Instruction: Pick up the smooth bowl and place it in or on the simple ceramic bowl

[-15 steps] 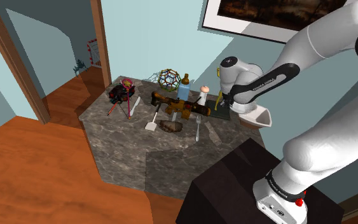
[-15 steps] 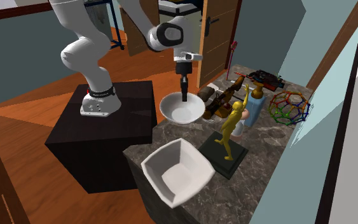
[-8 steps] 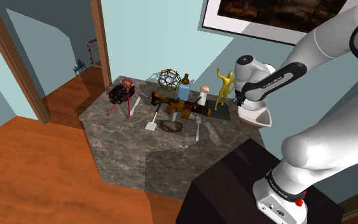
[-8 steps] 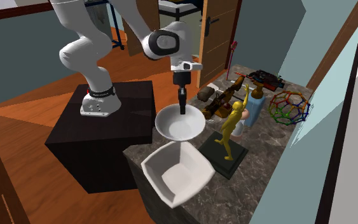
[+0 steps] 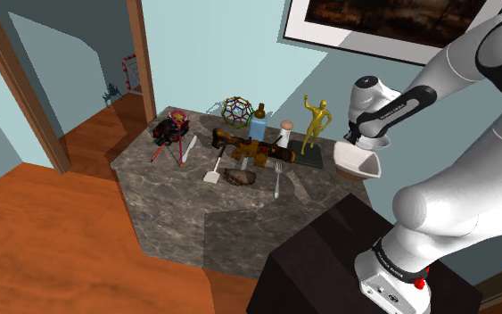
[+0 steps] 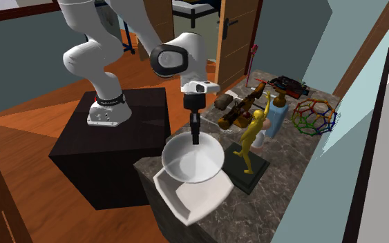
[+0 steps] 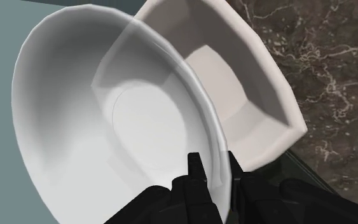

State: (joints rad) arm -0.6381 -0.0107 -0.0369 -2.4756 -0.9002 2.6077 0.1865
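A round, smooth white bowl [image 6: 191, 160] hangs in the air, its rim clasped between the fingers of my black gripper [image 6: 195, 136], which is shut on it. Directly under it, at the stone counter's corner nearest the stand, sits an angular, square-sided white bowl [image 6: 186, 198]. In the wrist view the round bowl [image 7: 107, 121] overlaps the angular bowl [image 7: 254, 95] and covers part of its inside; my gripper [image 7: 214, 167] pinches the round bowl's edge. In the shoulder view the gripper [image 5: 357, 143] holds the round bowl [image 5: 353, 158] just above the angular one [image 5: 365, 172].
A golden figurine [image 6: 250, 138] on a dark base stands close beside the bowls. Further along the marble counter [image 5: 177, 210] lie a bottle [image 5: 259, 122], a wire ball [image 5: 236, 109], a fork [image 5: 277, 181] and other clutter. The black stand [image 6: 110, 148] adjoins the counter.
The arm has carried the round bowl away from the counter's clutter toward the corner. It now hangs right over the angular bowl, at about the same height as before. The grip has stayed the same.
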